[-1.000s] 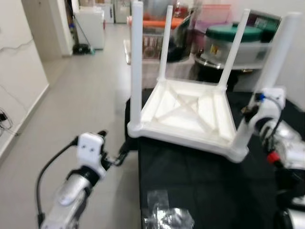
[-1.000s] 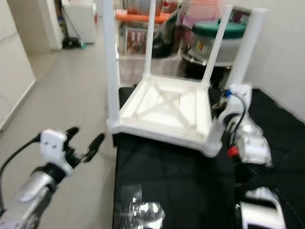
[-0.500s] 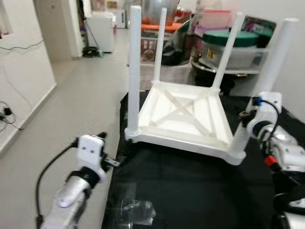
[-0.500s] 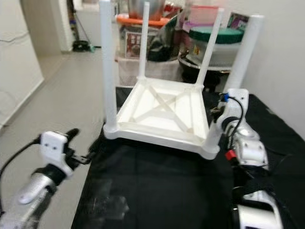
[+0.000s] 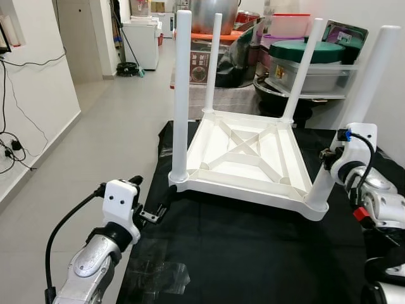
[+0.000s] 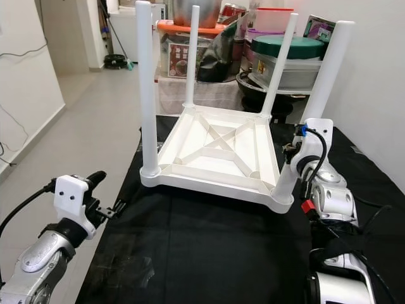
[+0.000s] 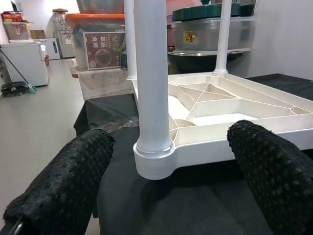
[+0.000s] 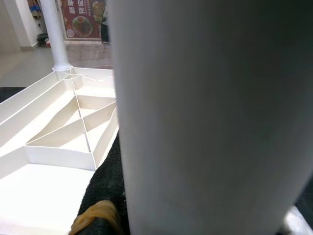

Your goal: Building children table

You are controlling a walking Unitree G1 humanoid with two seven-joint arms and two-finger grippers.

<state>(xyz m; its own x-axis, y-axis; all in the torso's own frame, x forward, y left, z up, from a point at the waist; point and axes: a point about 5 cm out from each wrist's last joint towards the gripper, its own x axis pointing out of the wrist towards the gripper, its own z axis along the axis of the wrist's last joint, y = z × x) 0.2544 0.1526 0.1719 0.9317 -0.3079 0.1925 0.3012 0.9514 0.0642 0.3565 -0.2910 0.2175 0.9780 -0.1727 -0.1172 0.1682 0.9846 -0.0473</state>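
left hand [image 5: 154,214] open, nearer table [image 5: 243,152] corner | right hand [image 6: 290,154] seemingly gripping table leg [image 6: 316,104], unchanged

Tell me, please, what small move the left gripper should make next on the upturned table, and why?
Probably ease the left gripper forward so its open fingers straddle the near left leg, then close. That leg stands right ahead between the fingers, ungrasped, while the right gripper is already on the near right leg of the white table.

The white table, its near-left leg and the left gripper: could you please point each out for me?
white table [image 5: 243,152], left eye view, upturned underside ribs.
near-left leg [image 5: 182,95], left eye view, mid-shaft.
left gripper [image 7: 168,161], left wrist view, between its open fingertips.
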